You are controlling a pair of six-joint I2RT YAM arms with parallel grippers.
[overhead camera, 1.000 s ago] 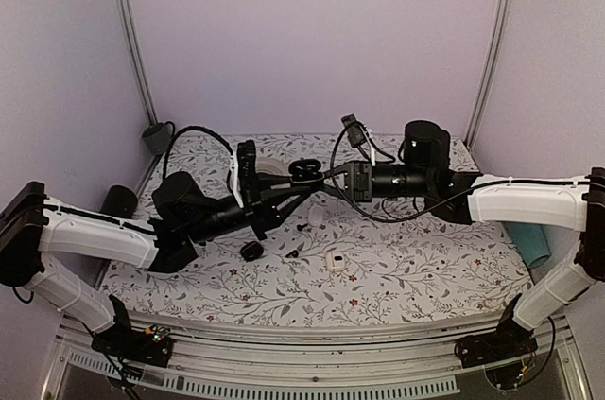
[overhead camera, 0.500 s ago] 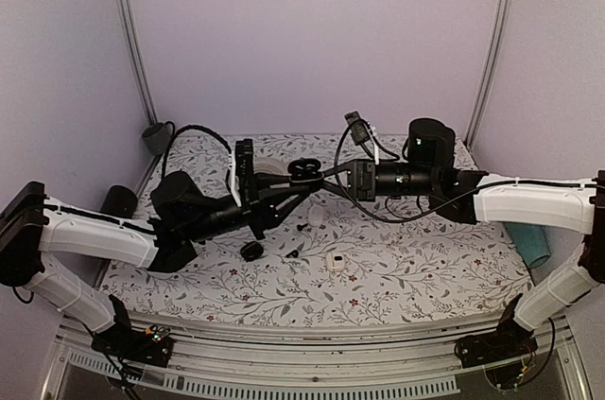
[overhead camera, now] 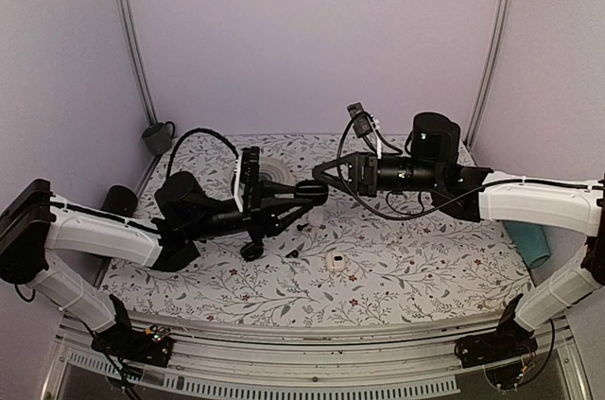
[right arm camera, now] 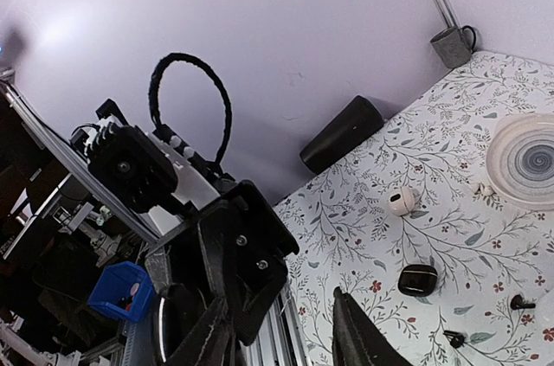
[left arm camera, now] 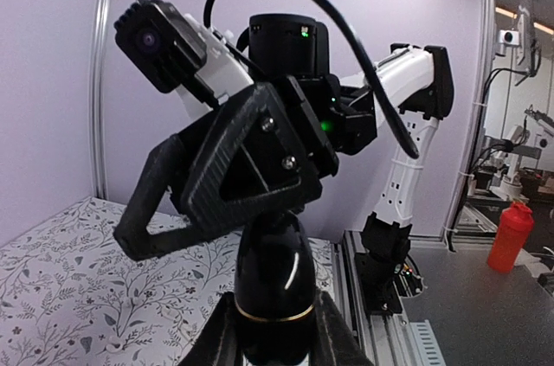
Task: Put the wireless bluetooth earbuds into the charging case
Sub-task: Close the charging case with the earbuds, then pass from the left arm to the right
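The floral tablecloth (right arm camera: 363, 240) below your open, empty right gripper (right arm camera: 281, 336) holds both earbuds (right arm camera: 522, 301). Your left gripper (left arm camera: 275, 342) clamps a black gold-banded case (left arm camera: 275, 266); pinch one stem squarely.

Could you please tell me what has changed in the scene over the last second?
The left gripper, shut on a glossy black charging case, moved slightly down in the top view, uncovering the white plate. The right gripper rose slightly and now sits just above it in that view, jaws apart, nothing visible between them. The white case, the other black case and the loose earbuds stayed put.
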